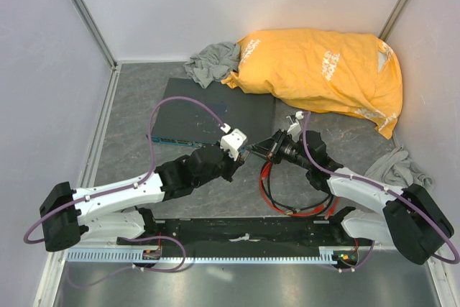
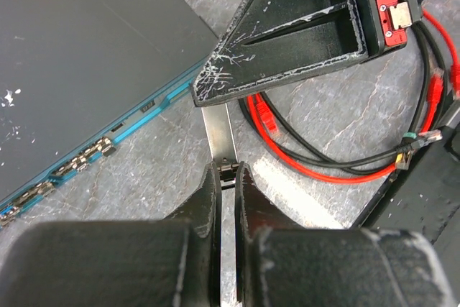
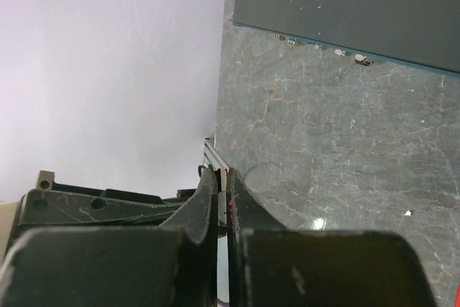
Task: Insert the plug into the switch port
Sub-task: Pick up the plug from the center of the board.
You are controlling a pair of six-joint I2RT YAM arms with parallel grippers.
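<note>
The right gripper [image 1: 259,150] and the left gripper [image 1: 243,153] meet tip to tip in the top view. Both are clenched tight just in front of the blue-green edge of the flat dark grey rectangular switch box [image 1: 215,106]. The thin red cable [image 1: 287,203] coils on the table below the right gripper. Beyond it lies a crumpled orange bag [image 1: 323,70], whose white printing is too small to read. In the left wrist view the left fingertips [image 2: 208,185] pinch a small dark, metal-edged piece that cannot be identified. A ribbed red plug [image 2: 266,116] at a cable end looks to lie loose just under the right gripper's finger, and the metal-rimmed switch port row [image 2: 93,154] sits off to the left, apparently unfilled. In the right wrist view a pale sliver shows between the shut pads; what it is cannot be told. The step in hand is judged to be securing the plug, with insertion not begun. The next move calls for a firm hold, then squaring the plug to one socket. No label on the box is legible.
</note>
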